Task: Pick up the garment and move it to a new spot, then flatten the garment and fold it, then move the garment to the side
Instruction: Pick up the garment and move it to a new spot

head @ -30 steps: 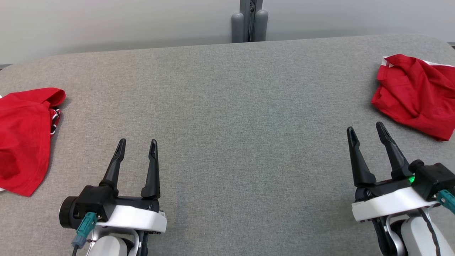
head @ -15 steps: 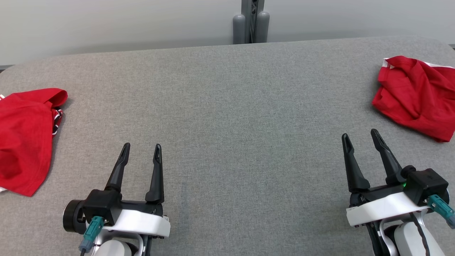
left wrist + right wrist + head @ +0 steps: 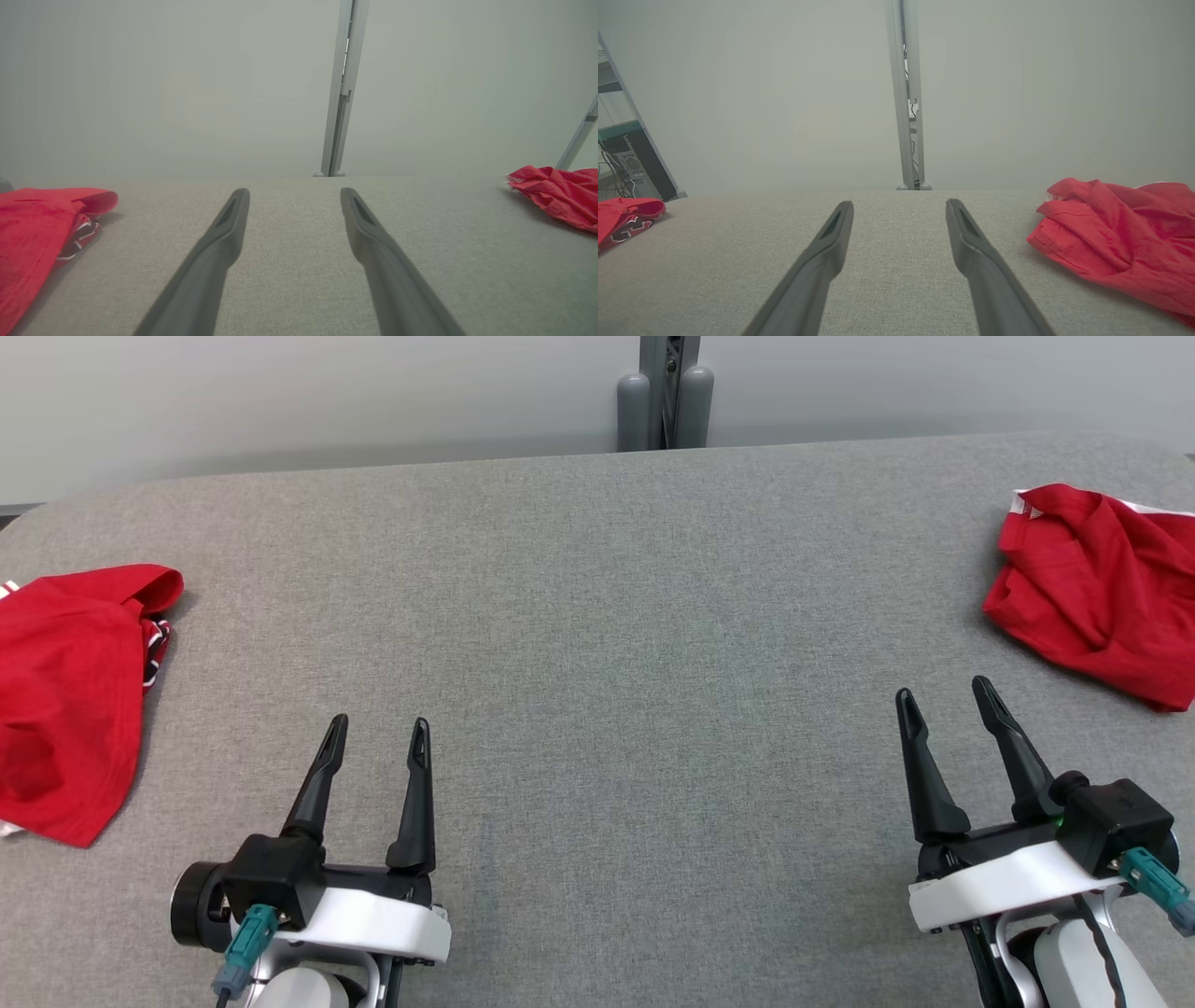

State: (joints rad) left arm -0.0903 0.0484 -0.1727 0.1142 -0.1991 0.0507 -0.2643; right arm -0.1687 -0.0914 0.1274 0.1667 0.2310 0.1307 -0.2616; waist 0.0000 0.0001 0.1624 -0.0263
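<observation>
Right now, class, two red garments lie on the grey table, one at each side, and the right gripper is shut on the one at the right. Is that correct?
No. The head view shows the right gripper open and empty, apart from the right garment. The rest holds: that one and the left garment lie at either side of the grey table.
</observation>
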